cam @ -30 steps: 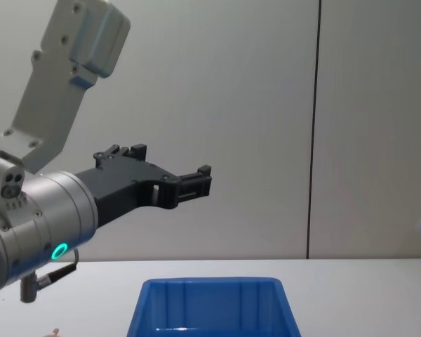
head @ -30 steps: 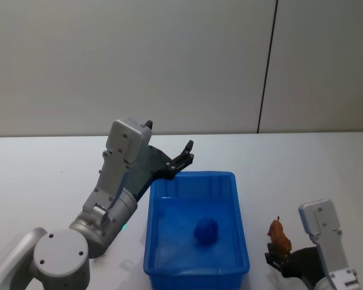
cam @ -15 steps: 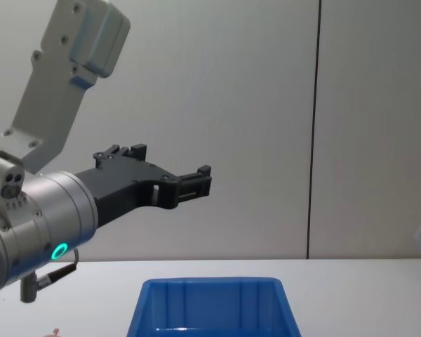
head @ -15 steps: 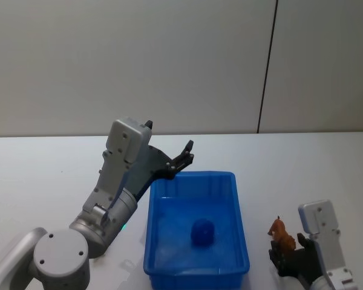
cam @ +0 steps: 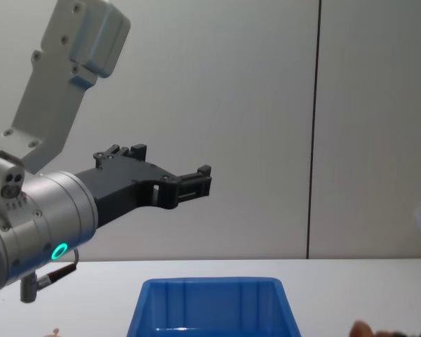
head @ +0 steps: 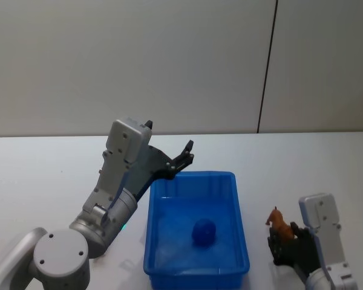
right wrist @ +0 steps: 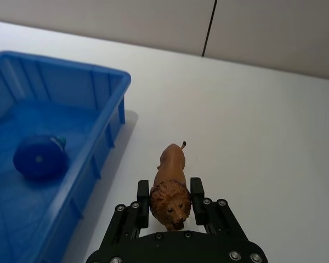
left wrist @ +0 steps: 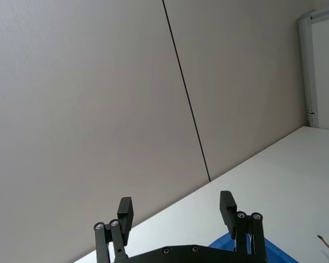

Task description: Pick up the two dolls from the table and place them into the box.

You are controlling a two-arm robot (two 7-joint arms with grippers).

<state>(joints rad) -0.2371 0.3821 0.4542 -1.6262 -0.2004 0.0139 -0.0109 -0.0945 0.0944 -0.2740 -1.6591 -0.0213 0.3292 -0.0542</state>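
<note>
Right wrist view: the lion doll (right wrist: 169, 164) is clamped at its maned head by the right gripper (right wrist: 170, 189), its tawny body running straight out past the fingertips. The blue box (right wrist: 118, 82) lies near, to the robot's left of it, on the white table (right wrist: 263, 137); a round blue doll (right wrist: 39, 159) is seen inside. The left gripper (left wrist: 175, 204) is held wide open, empty, above the box's far left corner.

We see the right gripper (right wrist: 171, 192) pinching, it seems, the lion doll (right wrist: 170, 163); a round blue doll (right wrist: 39, 159) lies in the box (right wrist: 60, 63).
</note>
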